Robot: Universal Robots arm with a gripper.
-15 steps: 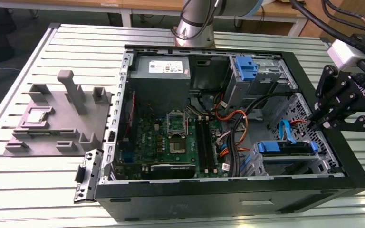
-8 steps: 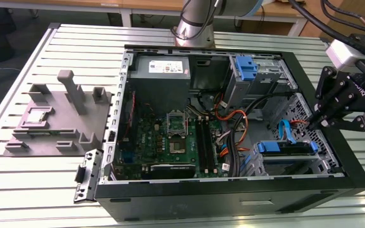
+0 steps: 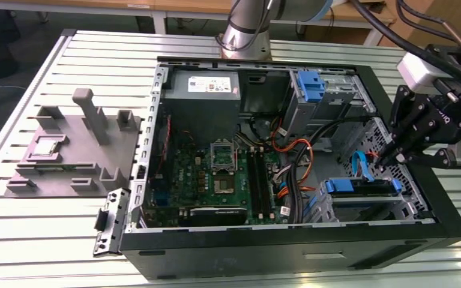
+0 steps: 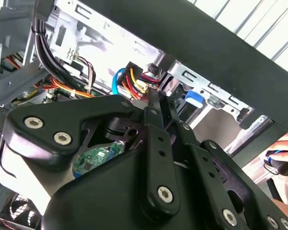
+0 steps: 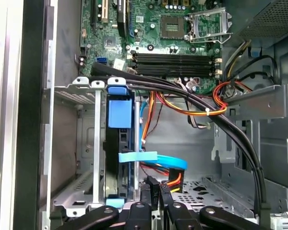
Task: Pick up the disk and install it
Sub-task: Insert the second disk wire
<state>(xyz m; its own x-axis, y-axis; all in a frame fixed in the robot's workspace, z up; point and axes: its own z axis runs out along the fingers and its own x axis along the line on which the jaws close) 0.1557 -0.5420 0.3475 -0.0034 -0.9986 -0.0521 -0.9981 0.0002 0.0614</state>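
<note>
Even bright light, soft focus

A slatted metal table stands before wooden desks on dark floor.

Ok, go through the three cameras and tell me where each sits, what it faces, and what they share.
Exterior view: off the arm, above the table, looking down into the open computer case; the arm and its pincer hang over the drive bay.
First wrist view: on the arm, facing into the case at the disk in its bay and the motherboard; pincer links at the edge.
Second wrist view: on the arm, looking along the pincer toward the bay.
Shared: the bay's cables.
</note>
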